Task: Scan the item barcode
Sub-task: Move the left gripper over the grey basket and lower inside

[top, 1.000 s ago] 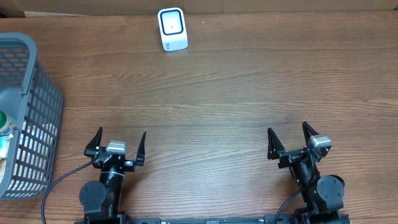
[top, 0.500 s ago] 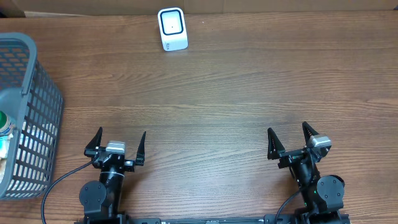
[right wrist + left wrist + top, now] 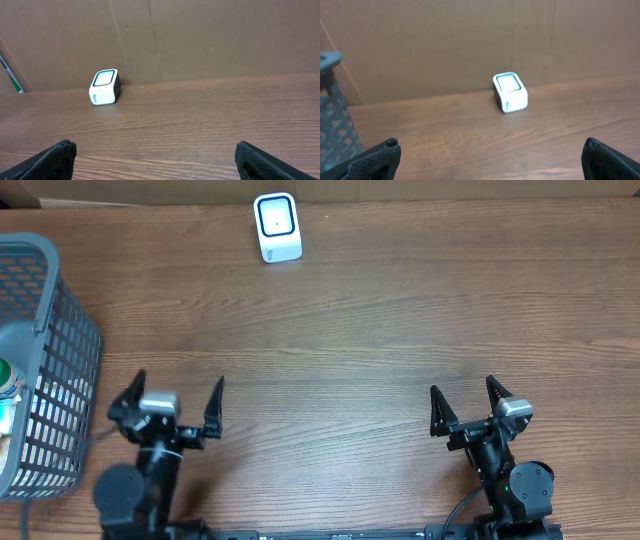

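Left tool [image 3: 178, 380] wide open, empty, near gray basket [image 3: 60, 380]; right tool [image 3: 462, 386] open too, empty; white scanner [image 3: 277, 226] well apart at tabletop [image 3: 380, 320] far edge.

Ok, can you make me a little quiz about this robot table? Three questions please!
1. The white scanner stands at the far edge of the table. True or false: the left fingers are holding it.
2. Where is the grey basket? A) at the table's left edge B) in the middle of the table C) on top of the scanner
3. Fill the gap: the left fingers and the right fingers are both ___ and hold nothing.
Key: 1 false; 2 A; 3 open.
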You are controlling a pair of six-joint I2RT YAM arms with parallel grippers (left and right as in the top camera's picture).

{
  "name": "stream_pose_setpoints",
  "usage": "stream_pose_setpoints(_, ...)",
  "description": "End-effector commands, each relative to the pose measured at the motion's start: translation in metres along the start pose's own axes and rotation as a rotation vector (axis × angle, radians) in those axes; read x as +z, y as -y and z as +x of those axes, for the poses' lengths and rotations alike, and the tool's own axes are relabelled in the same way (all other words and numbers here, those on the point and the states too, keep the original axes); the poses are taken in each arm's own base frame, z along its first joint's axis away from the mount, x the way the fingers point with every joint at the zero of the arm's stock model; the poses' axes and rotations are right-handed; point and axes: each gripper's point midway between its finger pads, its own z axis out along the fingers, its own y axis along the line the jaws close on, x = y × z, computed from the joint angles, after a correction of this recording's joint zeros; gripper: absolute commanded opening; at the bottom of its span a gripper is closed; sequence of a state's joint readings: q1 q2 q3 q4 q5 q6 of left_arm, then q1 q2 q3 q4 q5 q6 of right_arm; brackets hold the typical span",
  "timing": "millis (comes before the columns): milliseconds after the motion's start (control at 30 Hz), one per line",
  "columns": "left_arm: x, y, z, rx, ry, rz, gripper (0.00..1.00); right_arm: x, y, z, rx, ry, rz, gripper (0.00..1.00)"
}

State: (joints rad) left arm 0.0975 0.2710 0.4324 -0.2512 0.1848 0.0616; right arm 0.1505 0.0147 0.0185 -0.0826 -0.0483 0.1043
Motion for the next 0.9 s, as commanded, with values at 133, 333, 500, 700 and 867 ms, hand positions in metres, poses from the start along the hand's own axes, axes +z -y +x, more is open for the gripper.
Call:
stream_pose_setpoints(133, 0.024, 0.013, -0.079, -0.116, -0.217, 0.134, 1.00, 0.000, 0.001, 0.002, 0.003, 0.004, -0.001, 1.00)
stream_pose_setpoints(333, 0.034, 0.022, -0.113, -0.206, -0.496, 0.219, 1.00, 0.000, 0.001, 0.002, 0.003, 0.004, -0.001, 1.00)
stream_pose_setpoints(500, 0.044, 0.018, -0.132, -0.240, -0.627, 0.215, 0.99, 0.000, 0.001, 0.002, 0.003, 0.004, -0.001, 1.00)
stream_pose_setpoints(700, 0.068, 0.013, -0.124, -0.249, -0.666, 0.209, 0.99, 0.000, 0.001, 0.002, 0.003, 0.004, -0.001, 1.00)
stream_pose_setpoints(867, 0.076, 0.005, -0.120, -0.252, -0.675, 0.160, 1.00, 0.000, 0.001, 0.002, 0.003, 0.004, -0.001, 1.00)
